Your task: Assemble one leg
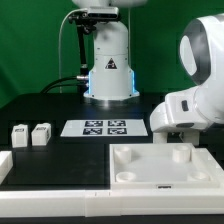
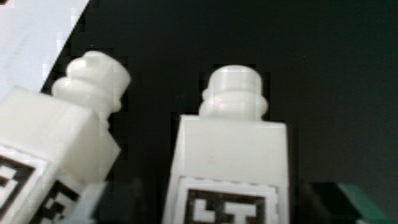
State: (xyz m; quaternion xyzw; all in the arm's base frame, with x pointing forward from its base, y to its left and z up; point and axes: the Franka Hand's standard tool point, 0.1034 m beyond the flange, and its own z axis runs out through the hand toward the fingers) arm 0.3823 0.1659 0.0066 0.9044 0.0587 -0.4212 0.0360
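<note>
Exterior view: the robot arm (image 1: pixel 196 85) reaches down over the right side of the black counter (image 1: pixel 40 105), its white housing hiding what lies under it. The marker board (image 1: pixel 94 127) lies flat at the middle of the counter. The large square panel (image 1: pixel 165 165), with raised corner sockets, lies at the near right, just in front of the arm. On the exterior view's left, well apart from the arm, sit an outer spare leg (image 1: pixel 18 133) and an inner spare leg (image 1: pixel 40 133), side by side and close together.

Wrist view: the leg (image 2: pixel 231 150), a white square-section post with a rounded, stepped knob at its far end, fills the middle of the frame. A black-and-white tag shows on its upper face at the near end. A second leg (image 2: pixel 63 135) of the same form lies just beside it, roughly parallel and separated by a narrow dark gap, and it also carries a tag. The gripper (image 2: pixel 231 202) is low over the first leg. Two dark fingers (image 2: pixel 139 198) show dimly at the frame edge, one on each side of the post. The frames do not show whether they press on the leg or stand clear of it, but the gripper is about half open.
</note>
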